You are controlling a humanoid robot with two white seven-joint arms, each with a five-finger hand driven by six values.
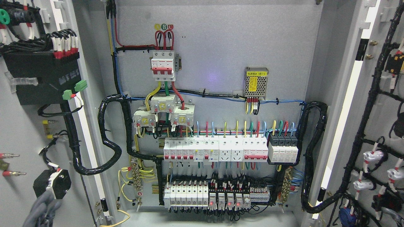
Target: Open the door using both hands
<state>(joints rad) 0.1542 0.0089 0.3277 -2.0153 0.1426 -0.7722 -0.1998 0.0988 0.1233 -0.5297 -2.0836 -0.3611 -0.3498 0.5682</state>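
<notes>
Both doors (19, 126) swing outward, long axes vertical; left hand (41, 209) grip unclear.

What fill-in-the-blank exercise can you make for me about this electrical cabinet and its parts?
1. The left door and the right door both stand ___.
2. The power supply with the yellow label is mounted to the ___ of the main breaker.
3. The green round label above the main breaker shows the letter ___.
4. The small lights on the bottom-row relays glow ___.

Missing words: open; right; B; red.
</notes>
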